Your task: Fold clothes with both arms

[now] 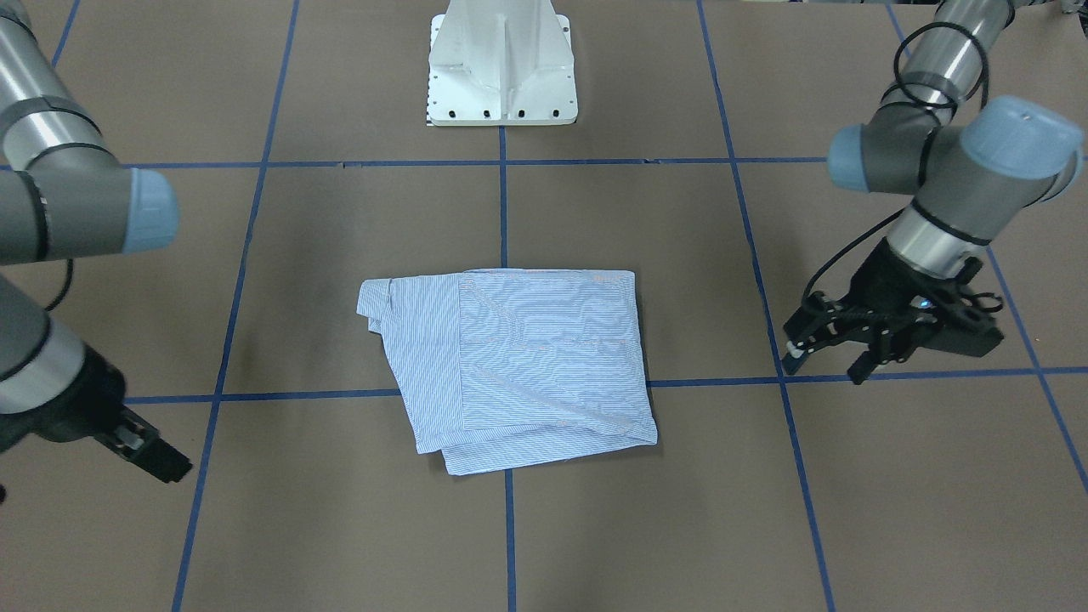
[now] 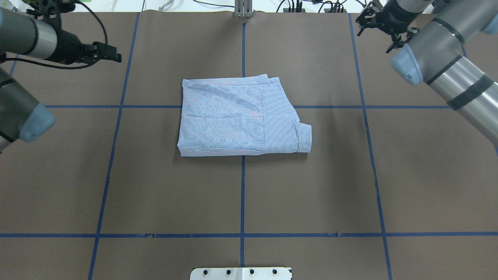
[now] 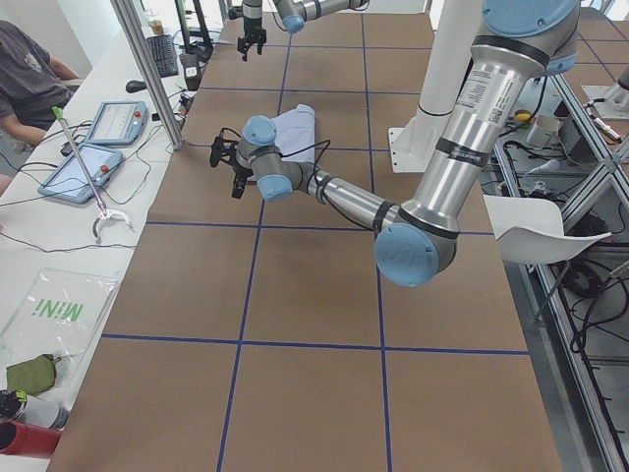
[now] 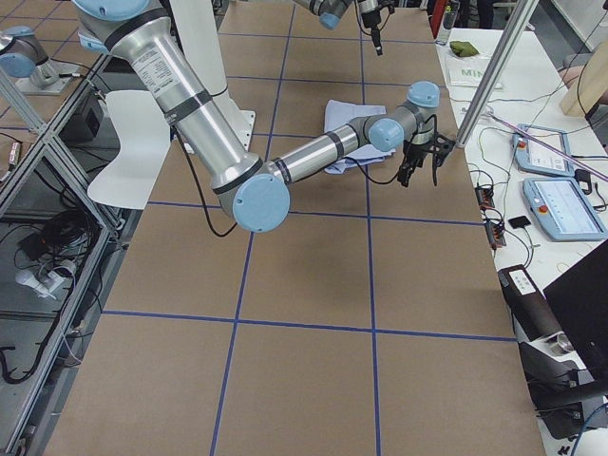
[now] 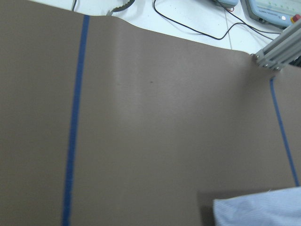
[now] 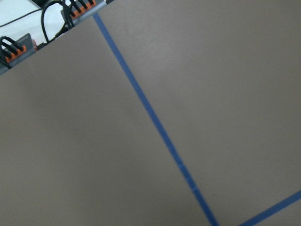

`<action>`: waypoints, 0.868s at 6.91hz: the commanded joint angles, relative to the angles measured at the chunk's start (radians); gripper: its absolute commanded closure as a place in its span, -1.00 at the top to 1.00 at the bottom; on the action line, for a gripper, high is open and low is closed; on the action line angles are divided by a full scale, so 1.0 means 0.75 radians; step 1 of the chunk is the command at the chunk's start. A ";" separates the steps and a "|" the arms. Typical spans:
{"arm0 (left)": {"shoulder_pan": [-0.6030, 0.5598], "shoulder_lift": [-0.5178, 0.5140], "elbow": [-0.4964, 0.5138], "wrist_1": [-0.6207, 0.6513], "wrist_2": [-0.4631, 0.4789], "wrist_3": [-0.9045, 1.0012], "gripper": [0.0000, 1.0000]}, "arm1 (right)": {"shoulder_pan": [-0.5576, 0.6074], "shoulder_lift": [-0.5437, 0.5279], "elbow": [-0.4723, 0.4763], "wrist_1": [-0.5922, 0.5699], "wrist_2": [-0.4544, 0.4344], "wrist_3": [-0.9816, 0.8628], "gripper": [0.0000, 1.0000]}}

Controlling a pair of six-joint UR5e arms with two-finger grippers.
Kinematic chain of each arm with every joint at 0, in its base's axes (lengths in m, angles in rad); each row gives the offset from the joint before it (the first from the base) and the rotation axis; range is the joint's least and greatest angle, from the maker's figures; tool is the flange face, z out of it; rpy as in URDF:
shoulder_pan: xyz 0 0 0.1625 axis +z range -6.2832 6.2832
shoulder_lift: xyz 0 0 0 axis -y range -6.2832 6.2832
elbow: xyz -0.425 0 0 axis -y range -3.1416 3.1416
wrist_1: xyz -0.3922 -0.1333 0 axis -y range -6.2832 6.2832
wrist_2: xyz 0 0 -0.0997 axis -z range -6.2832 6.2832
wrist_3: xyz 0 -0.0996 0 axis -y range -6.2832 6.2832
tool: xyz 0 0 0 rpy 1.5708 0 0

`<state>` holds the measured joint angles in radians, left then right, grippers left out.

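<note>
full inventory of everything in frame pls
Light blue-and-white striped button-up shirt: one, folded into a rough rectangle, table centre.
Brown paper-like table cover: one, across the whole table.
Blue tape lines: several, a grid on the cover.
White metal pedestal base: one, table edge at the robot's side.
Light blue handheld touchscreen pendants: two, on the white bench beyond the table.
Seated person in a dark grey top: one, at that bench.
Grey jointed arms, light blue caps: two, left arm, right arm, flanking the shirt.
Black two-finger end effectors: two, left end effector, right end effector, both open, off the shirt.
</note>
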<state>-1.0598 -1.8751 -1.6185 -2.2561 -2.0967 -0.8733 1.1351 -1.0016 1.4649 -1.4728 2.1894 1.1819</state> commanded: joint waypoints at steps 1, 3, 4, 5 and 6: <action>-0.277 0.199 -0.202 0.292 -0.165 0.643 0.98 | 0.147 -0.212 0.289 -0.297 0.069 -0.585 1.00; -0.468 0.305 -0.192 0.431 -0.174 1.122 0.98 | 0.280 -0.378 0.457 -0.514 0.071 -0.962 1.00; -0.525 0.330 -0.184 0.457 -0.229 1.158 0.98 | 0.402 -0.512 0.517 -0.523 0.095 -1.197 1.00; -0.530 0.389 -0.200 0.464 -0.298 1.199 0.98 | 0.437 -0.649 0.515 -0.507 0.116 -1.360 1.00; -0.538 0.400 -0.198 0.466 -0.321 1.199 0.98 | 0.492 -0.738 0.519 -0.509 0.122 -1.477 1.00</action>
<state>-1.4497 -1.5989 -1.7651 -1.9139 -2.3041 0.0064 1.4522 -1.4581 1.8448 -1.8525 2.2706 0.2057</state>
